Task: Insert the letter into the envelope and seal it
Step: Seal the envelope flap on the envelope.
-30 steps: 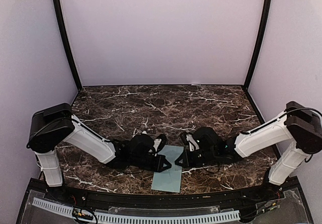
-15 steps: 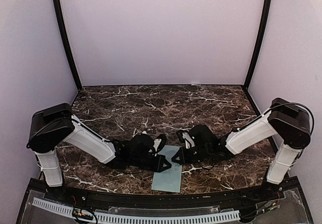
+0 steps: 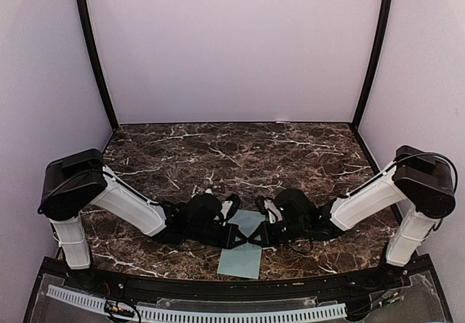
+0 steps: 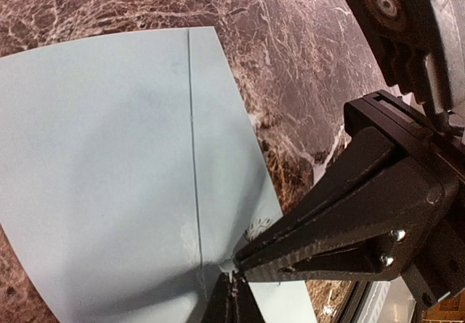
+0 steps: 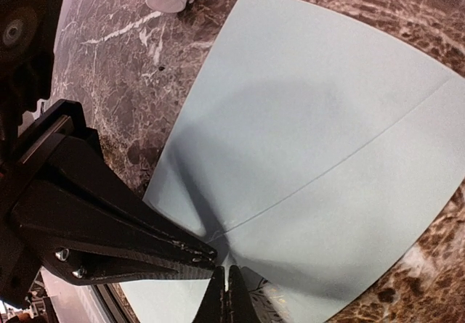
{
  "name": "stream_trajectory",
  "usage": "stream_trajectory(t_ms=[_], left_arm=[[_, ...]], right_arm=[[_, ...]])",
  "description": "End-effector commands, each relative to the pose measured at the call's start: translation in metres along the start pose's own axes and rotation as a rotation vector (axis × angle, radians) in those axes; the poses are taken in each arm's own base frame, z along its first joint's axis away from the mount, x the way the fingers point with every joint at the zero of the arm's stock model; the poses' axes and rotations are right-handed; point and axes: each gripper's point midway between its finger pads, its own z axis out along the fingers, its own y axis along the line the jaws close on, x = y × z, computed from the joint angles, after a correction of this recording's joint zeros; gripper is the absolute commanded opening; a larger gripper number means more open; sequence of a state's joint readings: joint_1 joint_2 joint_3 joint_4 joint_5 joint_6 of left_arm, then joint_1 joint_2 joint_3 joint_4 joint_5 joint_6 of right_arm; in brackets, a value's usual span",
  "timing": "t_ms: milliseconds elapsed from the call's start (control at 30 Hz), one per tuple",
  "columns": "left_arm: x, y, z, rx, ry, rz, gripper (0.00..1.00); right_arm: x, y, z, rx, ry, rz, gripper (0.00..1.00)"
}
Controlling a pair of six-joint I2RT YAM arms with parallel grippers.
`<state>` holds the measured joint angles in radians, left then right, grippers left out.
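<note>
Lighting: even and diffuse, from above. Overhead view moderately bright; walls [image 3: 232,47] carry a lilac cast; dark worktop [image 3: 240,149] evenly lit. Wrist views: soft-edged grey shadows across envelope [image 4: 109,156], its straight edges bowed by lens distortion; frame corners dark, slightly soft.

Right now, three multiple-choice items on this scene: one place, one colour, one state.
1. Where on the table does the envelope lie?
A) near edge, centre
B) far back corner
C) far left side
2. Envelope colour?
A) red
B) pale grey-blue
C) black
3. The left gripper and right gripper are:
A) both wide open
B) one open, one shut
C) both shut
Answers: 1 A, the top view shows it at the front centre; 2 B, plain in both wrist views; 3 C, each wrist view shows its own jaws closed together.
</note>
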<state>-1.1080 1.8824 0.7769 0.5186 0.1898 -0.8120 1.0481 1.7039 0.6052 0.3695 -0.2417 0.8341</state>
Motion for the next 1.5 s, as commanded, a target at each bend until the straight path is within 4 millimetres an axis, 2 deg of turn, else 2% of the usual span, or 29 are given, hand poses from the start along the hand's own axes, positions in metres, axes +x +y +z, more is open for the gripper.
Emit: stream_trajectory(t_ms=[0, 300, 467, 600, 767, 900, 1167, 1467], left_arm=[[0.028, 0.034, -0.005, -0.121, 0.086, -0.028, 0.0], [0.027, 0.032, -0.005, -0.119, 0.084, -0.031, 0.0], [0.027, 0.033, -0.006, -0.121, 0.085, -0.032, 0.0], [0.028, 0.033, -0.007, -0.123, 0.088, -0.028, 0.0], [0.03, 0.035, -0.008, -0.13, 0.093, -0.02, 0.0], [0.03, 0.034, -0.009, -0.124, 0.094, -0.017, 0.0], [0.029, 0.032, -0.009, -0.115, 0.095, -0.011, 0.0], [0.032, 0.033, -0.008, -0.115, 0.104, -0.014, 0.0]], right_arm=[[0.032, -0.006, 0.0, 0.025, 0.091, 0.028, 0.0], [0.046, 0.013, 0.01, -0.021, 0.134, 0.003, 0.0], [0.048, 0.001, 0.008, 0.031, 0.12, 0.021, 0.0], [0.041, -0.004, 0.005, 0.062, 0.089, 0.029, 0.0], [0.03, 0.005, -0.003, 0.015, 0.055, 0.033, 0.0], [0.023, -0.002, -0.007, 0.01, 0.033, 0.054, 0.0], [0.017, -0.018, 0.0, 0.029, 0.026, 0.076, 0.0], [-0.005, -0.023, 0.006, 0.034, -0.024, 0.09, 0.0]])
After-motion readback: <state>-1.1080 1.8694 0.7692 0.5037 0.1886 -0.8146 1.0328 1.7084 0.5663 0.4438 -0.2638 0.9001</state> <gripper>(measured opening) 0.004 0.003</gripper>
